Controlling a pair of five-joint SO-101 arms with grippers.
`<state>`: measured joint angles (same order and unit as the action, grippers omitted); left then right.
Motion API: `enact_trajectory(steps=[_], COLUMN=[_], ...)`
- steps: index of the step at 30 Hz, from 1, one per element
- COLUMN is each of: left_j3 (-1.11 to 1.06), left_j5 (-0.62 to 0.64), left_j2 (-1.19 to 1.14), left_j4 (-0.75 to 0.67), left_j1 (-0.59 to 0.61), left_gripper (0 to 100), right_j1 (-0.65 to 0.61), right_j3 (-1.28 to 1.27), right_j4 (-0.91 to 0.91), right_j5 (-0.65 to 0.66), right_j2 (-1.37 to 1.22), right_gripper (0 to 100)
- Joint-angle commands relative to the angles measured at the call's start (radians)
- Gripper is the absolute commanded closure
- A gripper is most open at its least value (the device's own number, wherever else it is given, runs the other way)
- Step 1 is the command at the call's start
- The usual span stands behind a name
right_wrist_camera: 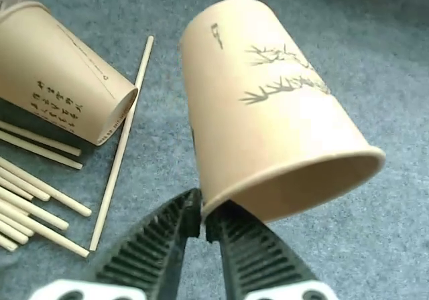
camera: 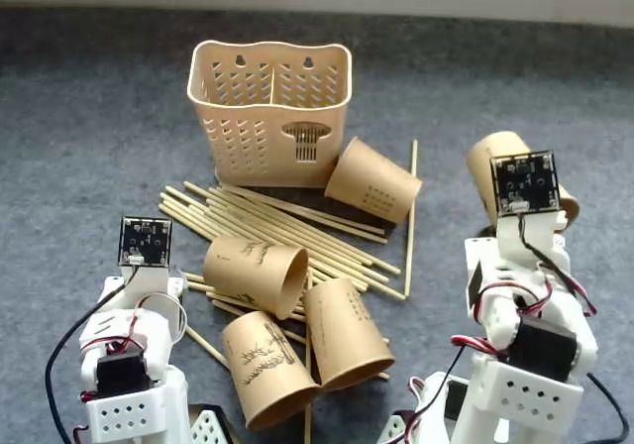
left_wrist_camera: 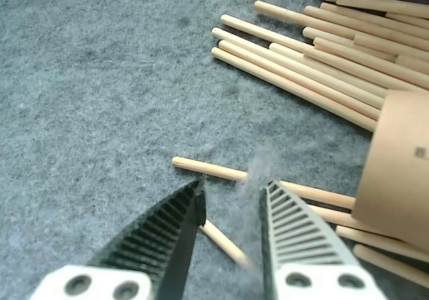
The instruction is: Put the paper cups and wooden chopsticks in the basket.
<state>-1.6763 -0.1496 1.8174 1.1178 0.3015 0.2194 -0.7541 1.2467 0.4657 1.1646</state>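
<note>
Left side: the left arm sits near-left on the counter (camera: 69, 127). The left end effector (left_wrist_camera: 233, 193) points down at the grey felt, its jaws parted to a middling gap with nothing between them. A loose chopstick (left_wrist_camera: 221, 171) lies crosswise just beyond the tips.

Centre: the chopstick pile (camera: 297, 231) is fanned out in front of the basket (camera: 269, 107), long axes running diagonally from far-left to near-right. Three cups lie on their sides here: the centre cup (camera: 256, 271) on the pile, then the near-left cup (camera: 263, 370) and near-right cup (camera: 347, 333) closer to the arms. The basket stands upright, and I can see nothing in it. A fourth cup (camera: 371, 179) lies on its side just beside the basket's right wall.

Right side: the right end effector (right_wrist_camera: 204, 214) is almost closed, pinching the rim of the held cup (right_wrist_camera: 268, 112). The cup's mouth faces the end effector and its base points away. The cup is off the felt.

Judgement: the basket lies left of the held cup and farther out, with the fourth cup between them. The carry probably has to go up and over that cup, then down through the basket's open top.
</note>
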Motion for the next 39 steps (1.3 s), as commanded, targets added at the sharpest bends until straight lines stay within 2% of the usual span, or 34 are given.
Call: enact_trajectory(steps=[1, 5, 10, 27, 39], left_j3=[-0.019, -0.019, -0.019, -0.019, -0.019], left_j5=[-0.008, -0.008, -0.008, -0.008, -0.008], left_j2=[0.007, 0.007, 0.007, 0.007, 0.007], left_j4=[-0.018, -0.017, -0.017, -0.015, -0.015], left_j1=[0.008, 0.008, 0.01, 0.01, 0.01], left_gripper=[86, 86, 86, 86, 86], right_j1=[-0.05, -0.122, -0.202, -0.432, -0.507], right_j3=[0.159, 0.278, 0.364, 0.601, 0.63], right_j4=[0.076, 0.157, 0.165, 0.162, -0.042], right_j5=[0.014, 0.014, 0.015, 0.232, 0.316], right_j2=[-0.05, -0.107, -0.142, -0.314, -0.464], right_gripper=[99.2, 99.2, 99.2, 99.2, 99.2])
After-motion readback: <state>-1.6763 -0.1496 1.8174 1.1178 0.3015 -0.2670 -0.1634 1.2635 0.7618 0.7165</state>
